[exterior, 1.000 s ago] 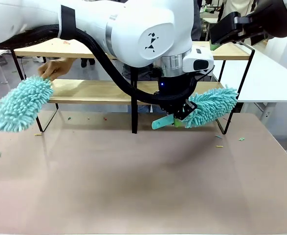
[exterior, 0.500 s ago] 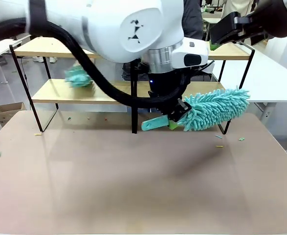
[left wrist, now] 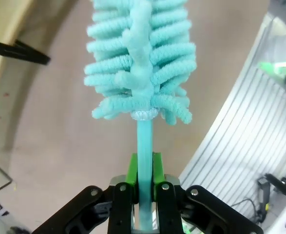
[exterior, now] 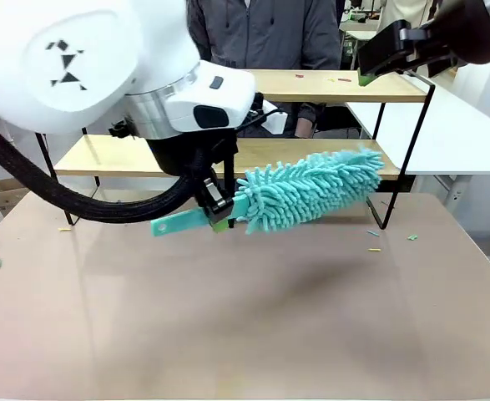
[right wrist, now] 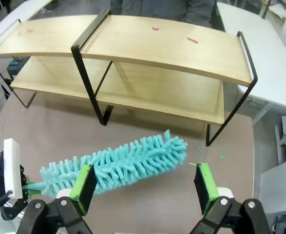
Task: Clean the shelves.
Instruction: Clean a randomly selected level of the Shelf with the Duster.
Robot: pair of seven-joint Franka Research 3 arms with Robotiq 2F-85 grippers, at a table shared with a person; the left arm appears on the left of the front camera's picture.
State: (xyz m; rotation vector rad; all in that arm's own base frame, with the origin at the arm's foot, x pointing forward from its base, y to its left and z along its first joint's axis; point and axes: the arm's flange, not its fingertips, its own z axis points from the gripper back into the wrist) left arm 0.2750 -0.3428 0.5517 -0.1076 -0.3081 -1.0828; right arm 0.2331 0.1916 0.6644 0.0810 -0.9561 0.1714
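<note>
The shelves (exterior: 336,85) stand at the table's far side, two light-wood boards in a black frame; the right wrist view looks down on the shelves (right wrist: 172,51). My left gripper (exterior: 215,213) is shut on the handle of a teal fluffy duster (exterior: 307,190), held level above the table just in front of the lower board. In the left wrist view my left gripper (left wrist: 144,187) clamps the handle between green pads, and the duster (left wrist: 138,63) points away. My right gripper (exterior: 376,60) hovers high at the right, above the top board. In its own view my right gripper (right wrist: 143,183) is open and holds nothing, with the duster (right wrist: 118,163) far below.
A person in a grey jacket (exterior: 261,33) stands behind the shelves. Small coloured scraps (right wrist: 191,40) lie on the top board, and more bits (exterior: 374,242) on the brown table near the rack's right foot. A white table (exterior: 462,125) adjoins on the right.
My left arm has swung left, carrying the duster from the lower board's right end to in front of the rack. The person's second duster is now out of sight.
</note>
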